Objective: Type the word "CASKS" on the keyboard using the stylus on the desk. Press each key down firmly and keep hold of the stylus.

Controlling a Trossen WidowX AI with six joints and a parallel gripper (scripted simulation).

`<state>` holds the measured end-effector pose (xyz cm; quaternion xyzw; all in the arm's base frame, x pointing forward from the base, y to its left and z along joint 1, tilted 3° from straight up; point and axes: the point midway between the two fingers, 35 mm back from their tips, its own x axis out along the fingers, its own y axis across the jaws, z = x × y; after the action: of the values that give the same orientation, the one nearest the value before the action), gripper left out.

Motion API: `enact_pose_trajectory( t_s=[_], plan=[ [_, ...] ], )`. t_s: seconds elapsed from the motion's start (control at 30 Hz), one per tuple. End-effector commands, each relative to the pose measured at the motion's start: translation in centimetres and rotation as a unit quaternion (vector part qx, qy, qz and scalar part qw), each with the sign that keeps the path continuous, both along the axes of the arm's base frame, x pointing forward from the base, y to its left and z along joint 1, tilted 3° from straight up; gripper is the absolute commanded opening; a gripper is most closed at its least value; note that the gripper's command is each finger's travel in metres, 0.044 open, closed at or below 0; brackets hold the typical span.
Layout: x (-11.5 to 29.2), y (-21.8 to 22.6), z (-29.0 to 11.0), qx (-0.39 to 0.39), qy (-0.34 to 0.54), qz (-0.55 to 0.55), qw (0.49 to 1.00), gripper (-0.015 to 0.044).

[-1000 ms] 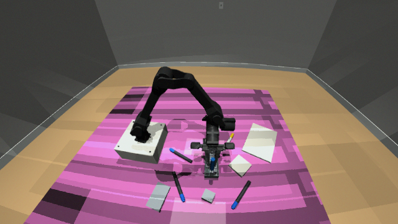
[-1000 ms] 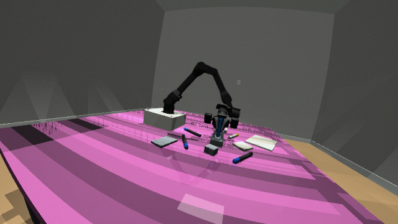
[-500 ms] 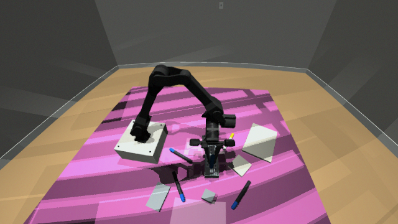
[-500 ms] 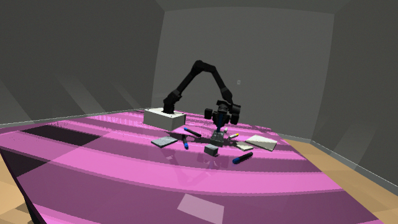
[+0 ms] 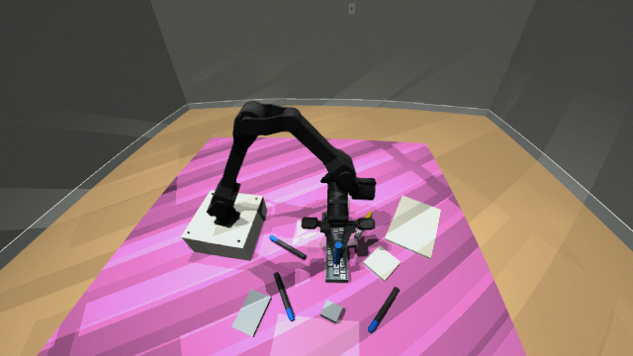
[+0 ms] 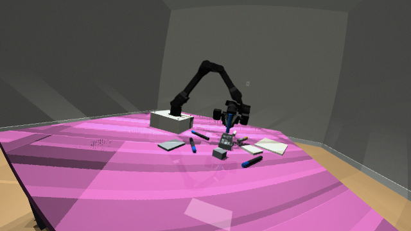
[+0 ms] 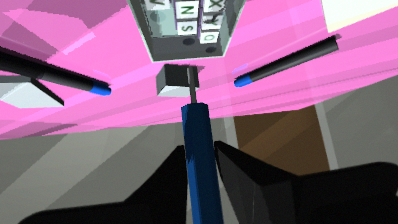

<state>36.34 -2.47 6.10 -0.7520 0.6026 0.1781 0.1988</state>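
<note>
My gripper [image 6: 229, 125] [image 7: 199, 149] is shut on the blue stylus [image 5: 337, 253] [image 6: 228, 122] [image 7: 199, 165], which points down with its thin grey tip out in front of the fingers. The keyboard [image 5: 337, 280] [image 6: 226, 144] [image 7: 182, 57] is a narrow grey tray with white lettered keys, under the gripper. The stylus stands above it; in the exterior view its blue body is clear of the keys. In the wrist view the tip appears below the tray's end rim, in front of the grey block. Keys with N, S, X and Y show there; the other end is out of view.
Black markers with blue ends [image 5: 288, 247] [image 5: 284, 297] [image 5: 384, 310] lie around the keyboard. A grey block [image 5: 331, 311] [image 6: 219, 153] [image 7: 172, 91] is beyond its end. Cream pads [image 5: 381, 263] [image 5: 412, 227] and a yellow-tipped item [image 5: 369, 215] are to the right, a grey slab [image 5: 251, 312] front left.
</note>
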Motion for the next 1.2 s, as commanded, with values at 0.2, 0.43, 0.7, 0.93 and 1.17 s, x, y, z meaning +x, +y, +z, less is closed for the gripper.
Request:
enact_pose_trajectory(
  t_s=[0.2, 0.43, 0.7, 0.93, 1.17],
  plan=[
    [-1.1, 4.7, -0.2, 0.013, 0.004, 0.004, 1.000, 0.0000],
    [-2.8, 8.6, 0.0, 0.011, 0.006, 0.003, 1.000, 0.0000],
    [-4.0, 10.9, 0.3, 0.004, 0.004, 0.001, 1.000, 0.0000],
    [-3.9, 10.9, -1.5, 0.004, 0.004, 0.001, 1.000, 0.0000],
    [-3.9, 11.0, -1.7, 0.004, 0.004, 0.001, 1.000, 0.0053]
  ],
)
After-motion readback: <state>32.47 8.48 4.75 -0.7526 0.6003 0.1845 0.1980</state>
